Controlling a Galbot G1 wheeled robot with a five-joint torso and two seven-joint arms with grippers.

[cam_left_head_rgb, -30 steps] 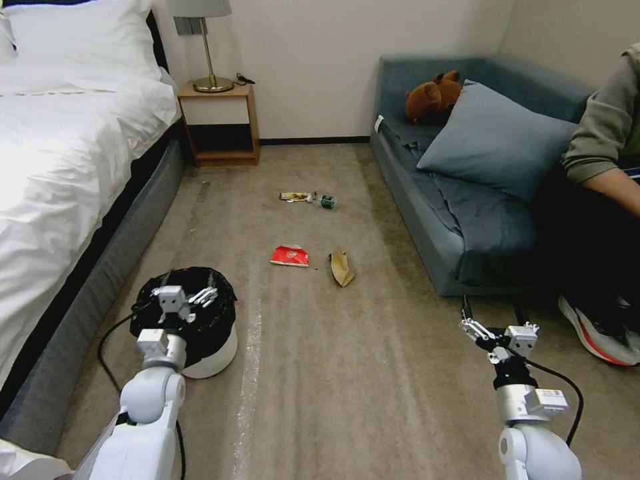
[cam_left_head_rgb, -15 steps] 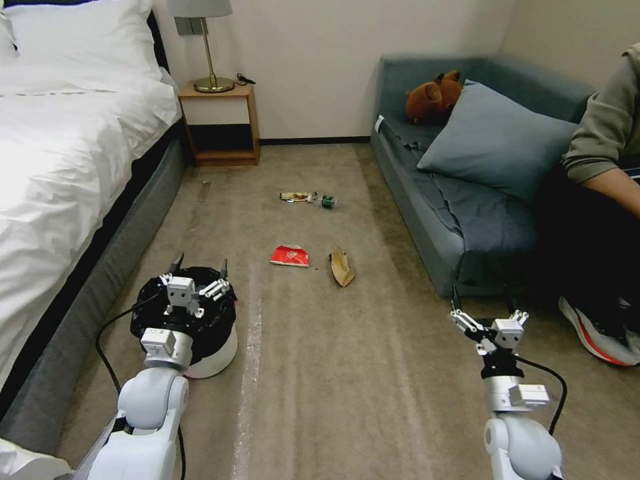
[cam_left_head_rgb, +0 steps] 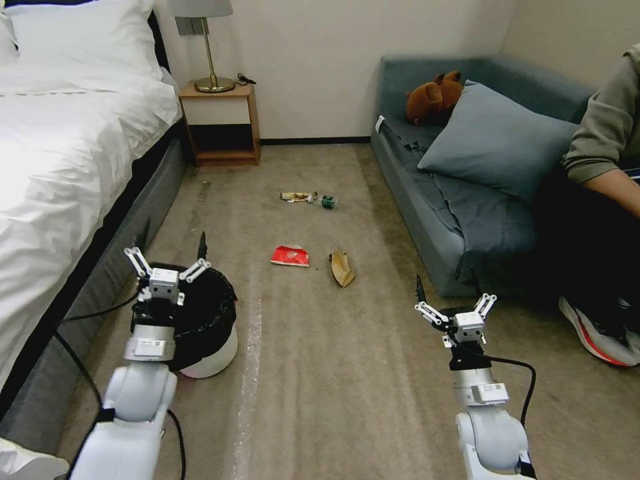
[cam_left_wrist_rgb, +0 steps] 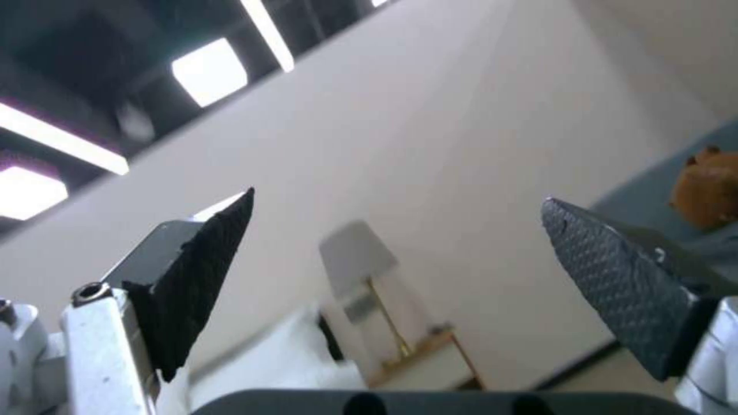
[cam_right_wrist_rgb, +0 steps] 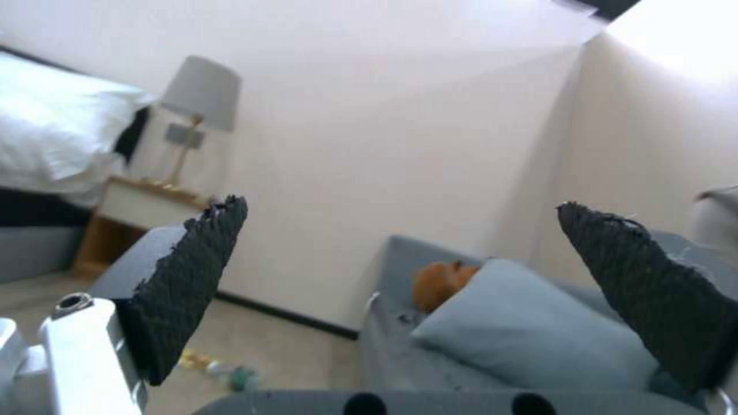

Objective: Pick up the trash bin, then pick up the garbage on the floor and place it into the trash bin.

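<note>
The trash bin (cam_left_head_rgb: pixel 207 333), white with a black bag over its rim, stands on the carpet by the bed. My left gripper (cam_left_head_rgb: pixel 172 243) is raised over the bin's near-left rim, pointing up, open and holding nothing (cam_left_wrist_rgb: pixel 400 271). The garbage lies farther ahead: a red-white wrapper (cam_left_head_rgb: pixel 289 255), a tan paper scrap (cam_left_head_rgb: pixel 342 267), a yellow-brown snack wrapper (cam_left_head_rgb: pixel 295 196) and a small bottle (cam_left_head_rgb: pixel 325 201). My right gripper (cam_left_head_rgb: pixel 450 288) is open and held up above bare carpet at the right, near the sofa's corner (cam_right_wrist_rgb: pixel 407 276). The bottle (cam_right_wrist_rgb: pixel 234 376) also shows low in the right wrist view.
A white bed (cam_left_head_rgb: pixel 60 147) runs along the left and a grey sofa (cam_left_head_rgb: pixel 467 220) along the right, with a pillow and a brown plush toy (cam_left_head_rgb: pixel 433 97) on it. A nightstand (cam_left_head_rgb: pixel 223 123) with a lamp stands at the back wall. A seated person's leg and shoe (cam_left_head_rgb: pixel 600 333) are at the right.
Both wrists have tilted upward. My left gripper rose from over the bin's mouth. My right gripper shifted left and farther forward.
</note>
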